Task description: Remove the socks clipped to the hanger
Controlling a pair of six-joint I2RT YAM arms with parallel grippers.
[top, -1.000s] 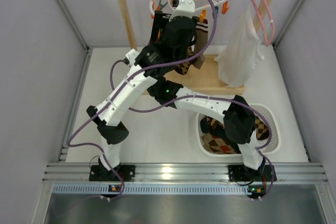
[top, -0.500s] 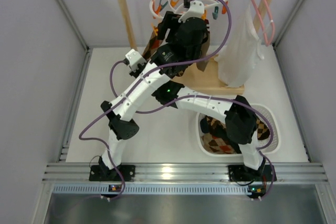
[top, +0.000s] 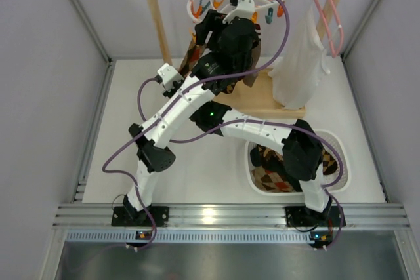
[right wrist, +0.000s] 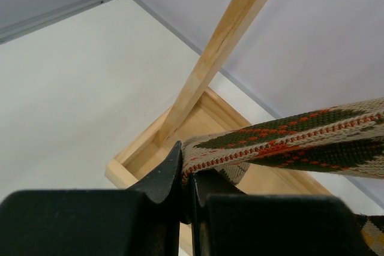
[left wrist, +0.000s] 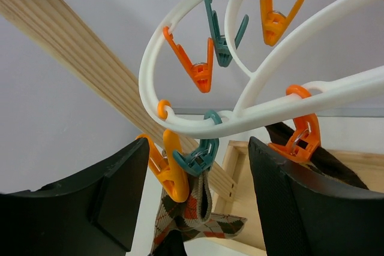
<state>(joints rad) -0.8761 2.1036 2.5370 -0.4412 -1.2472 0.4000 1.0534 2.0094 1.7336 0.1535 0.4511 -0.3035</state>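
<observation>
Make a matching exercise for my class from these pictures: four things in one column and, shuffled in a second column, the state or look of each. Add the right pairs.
Column 1
1. left gripper
2. right gripper
3. hanger
4. basket

Column 2
A. shut on an argyle sock
B. contains socks
C. open, fingers either side of a teal clip
D. white oval ring

Pairs: 1-C, 2-A, 3-D, 4-B
</observation>
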